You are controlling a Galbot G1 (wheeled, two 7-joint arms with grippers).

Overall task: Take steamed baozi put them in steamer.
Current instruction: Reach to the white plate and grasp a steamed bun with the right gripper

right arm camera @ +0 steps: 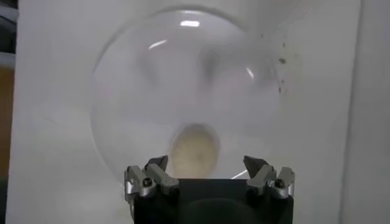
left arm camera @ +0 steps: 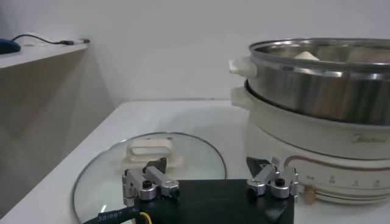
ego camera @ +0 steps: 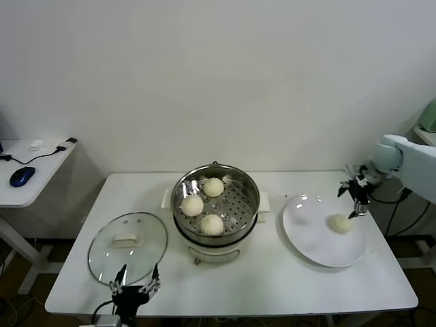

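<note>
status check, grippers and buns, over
Right gripper open above last bun on plate. Left gripper open, parked by lid. Three buns in steamer. Nothing blocking.

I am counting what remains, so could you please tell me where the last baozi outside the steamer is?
In the head view, the last baozi lies on the white plate right of the steamer, just below the open right gripper.
</note>
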